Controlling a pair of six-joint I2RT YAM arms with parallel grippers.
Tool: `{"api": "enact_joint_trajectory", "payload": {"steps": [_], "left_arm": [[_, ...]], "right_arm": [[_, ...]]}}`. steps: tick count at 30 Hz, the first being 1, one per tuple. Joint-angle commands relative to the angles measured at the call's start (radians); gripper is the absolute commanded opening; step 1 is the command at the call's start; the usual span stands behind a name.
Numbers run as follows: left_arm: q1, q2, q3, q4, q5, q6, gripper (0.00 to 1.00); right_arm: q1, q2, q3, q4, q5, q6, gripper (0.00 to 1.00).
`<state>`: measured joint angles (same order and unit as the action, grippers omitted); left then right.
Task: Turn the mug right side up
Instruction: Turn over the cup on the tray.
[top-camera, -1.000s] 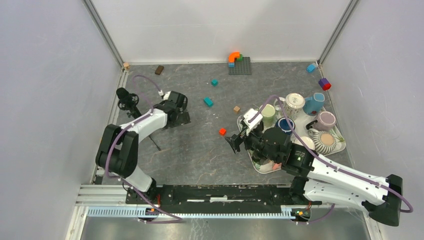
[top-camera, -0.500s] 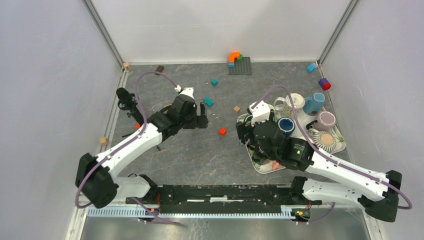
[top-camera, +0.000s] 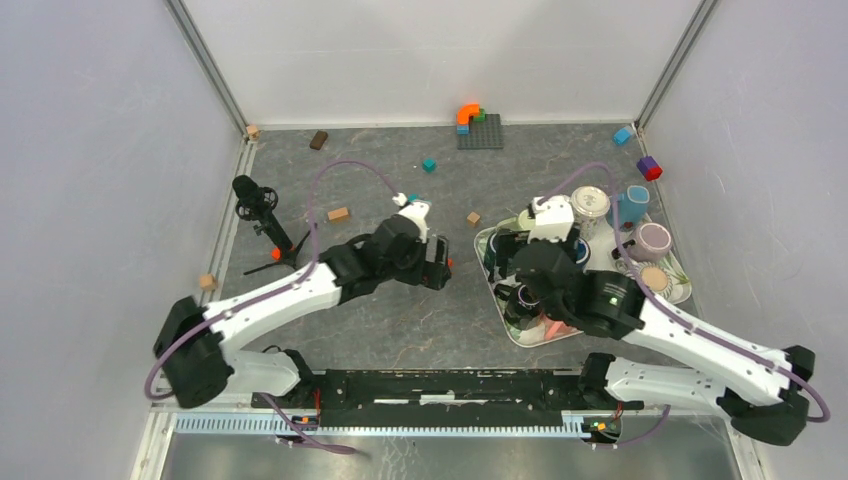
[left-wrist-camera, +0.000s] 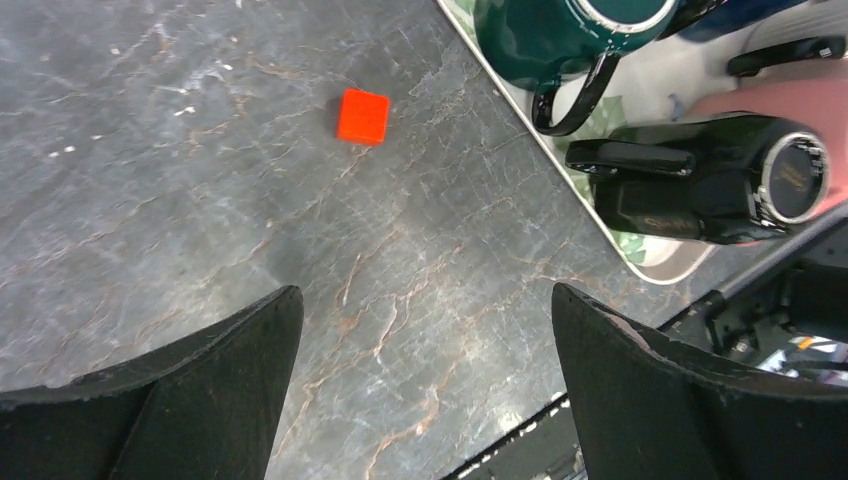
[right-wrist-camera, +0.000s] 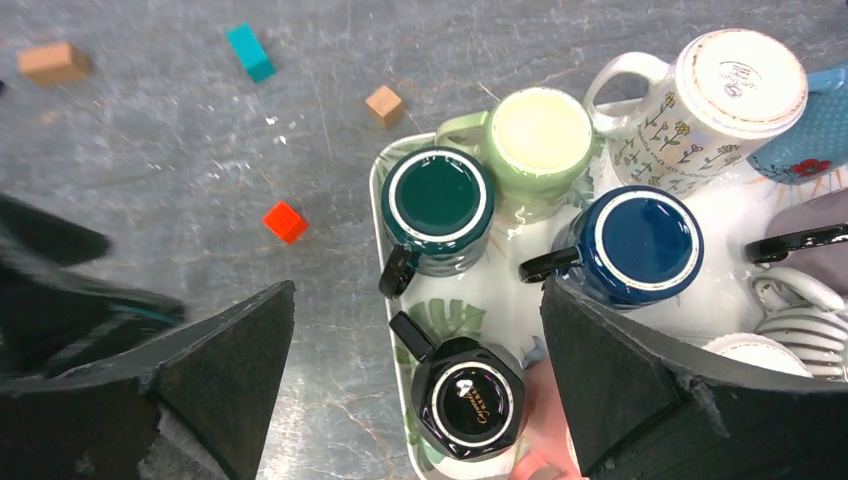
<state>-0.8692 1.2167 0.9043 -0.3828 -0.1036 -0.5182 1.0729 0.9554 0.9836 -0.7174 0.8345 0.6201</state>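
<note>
Task not begun. Green mug (right-wrist-camera: 437, 205) & blue mug (right-wrist-camera: 640, 245) sat bottoms-up on tray (right-wrist-camera: 373, 190). L hand (left-wrist-camera: 425, 400), R hand (right-wrist-camera: 415, 330) both apart, empty; grab + flip to do.

Lab test cell: white panel walls (top-camera: 420, 60), aluminium framing (top-camera: 207, 65), grey stone-patterned tabletop (top-camera: 400, 325).

- In the top view, the right arm (top-camera: 680, 335) covers the mugs (top-camera: 523, 296) at the near end of the tray (top-camera: 522, 340).
- There, the red block (top-camera: 449, 262) is only a sliver beside the left arm (top-camera: 300, 290).
- In the left wrist view, the top edge crops the dark green mug (left-wrist-camera: 550, 35) and the right edge crops a pink thing (left-wrist-camera: 800, 100).
- In the right wrist view, the light blue mug (right-wrist-camera: 820, 120) runs off the right edge, and the left arm is a dark blur.
</note>
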Motion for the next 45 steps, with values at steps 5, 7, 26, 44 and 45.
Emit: {"api": "enact_joint_trajectory", "payload": {"steps": [5, 7, 26, 44, 45], "left_arm": [[-0.138, 0.302, 0.226, 0.104, -0.161, -0.047, 1.0], [-0.166, 0.373, 0.284, 0.105, -0.178, -0.053, 1.0], [-0.219, 0.721, 0.602, 0.019, -0.231, -0.058, 0.6], [-0.208, 0.811, 0.647, 0.022, -0.263, -0.022, 0.42], [-0.207, 0.813, 0.649, 0.021, -0.262, -0.021, 0.42]], "right_arm": [[-0.002, -0.201, 0.02, 0.153, -0.006, -0.098, 0.98], [-0.002, -0.218, 0.033, 0.185, 0.0, -0.147, 0.98], [-0.002, -0.333, 0.019, 0.357, -0.007, -0.28, 0.98], [-0.002, -0.34, -0.03, 0.398, -0.04, -0.295, 0.98], [-0.003, -0.34, -0.031, 0.402, -0.045, -0.299, 0.98]]}}
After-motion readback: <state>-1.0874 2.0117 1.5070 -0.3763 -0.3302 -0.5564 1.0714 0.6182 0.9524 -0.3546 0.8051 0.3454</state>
